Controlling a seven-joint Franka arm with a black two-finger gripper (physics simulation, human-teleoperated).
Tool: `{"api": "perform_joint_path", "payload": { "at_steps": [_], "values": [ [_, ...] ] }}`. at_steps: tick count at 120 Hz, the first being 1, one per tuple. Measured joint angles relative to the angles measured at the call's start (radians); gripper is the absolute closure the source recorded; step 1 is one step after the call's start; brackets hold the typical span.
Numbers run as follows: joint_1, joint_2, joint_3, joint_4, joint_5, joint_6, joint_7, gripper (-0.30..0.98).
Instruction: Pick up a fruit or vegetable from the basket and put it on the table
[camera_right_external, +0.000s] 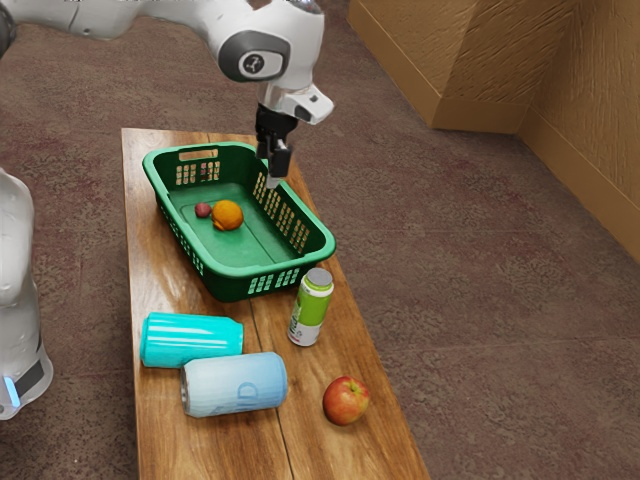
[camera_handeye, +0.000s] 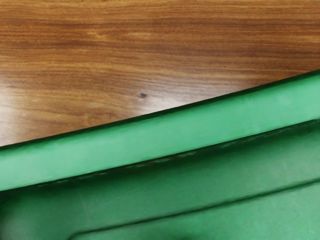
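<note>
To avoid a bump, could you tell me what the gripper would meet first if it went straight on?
Probably the basket: the gripper points down at its rim or the floor just inside; depth is unclear.

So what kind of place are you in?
Maybe a plain room made up for robot practice: there's a bare brown wall, a speckled floor and a wooden table with a green basket.
</note>
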Motion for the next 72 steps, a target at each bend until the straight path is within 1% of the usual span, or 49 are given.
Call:
{"api": "perform_joint_path", "payload": {
  "at_steps": [17,34,72],
  "values": [
    [0.0,-0.028,0.004,-0.049,0.007,0.03,-0.004,0.0],
    [0.002,-0.033,0.022,-0.058,0.008,0.015,-0.011,0.0],
    [0.0,-0.032,0.021,-0.108,-0.032,-0.007,-0.049,0.0]
  ]
}}
